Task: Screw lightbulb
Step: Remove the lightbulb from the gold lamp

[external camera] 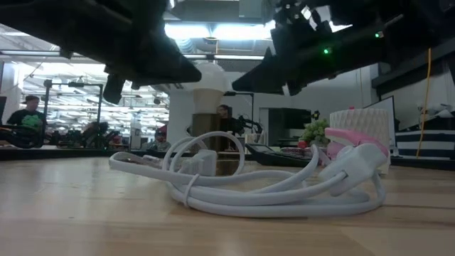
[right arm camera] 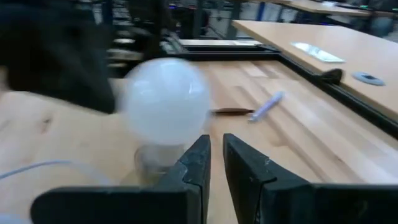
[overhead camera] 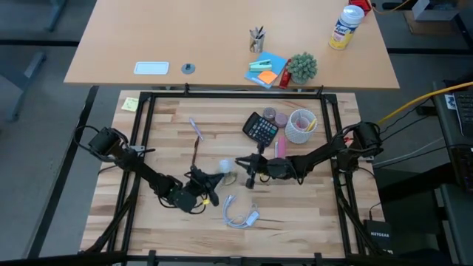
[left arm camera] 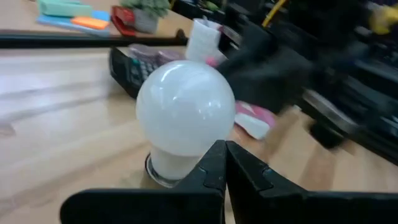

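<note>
Left gripper (overhead camera: 209,193) raised above the table with fingers (left arm camera: 211,168) pressed together on nothing, lightbulb (overhead camera: 225,167) standing upright just past them, right gripper (overhead camera: 244,164) close on its other side, fingers (right arm camera: 198,163) a little apart, not holding it.

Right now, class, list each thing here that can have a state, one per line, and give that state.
lightbulb: upright on the table, free of both end effectors.
left end effector: shut, empty, beside the bulb.
right end effector: narrowly open, empty, close to the bulb.
white cord: loosely coiled, lying on the table.
calculator: lying flat.
</note>
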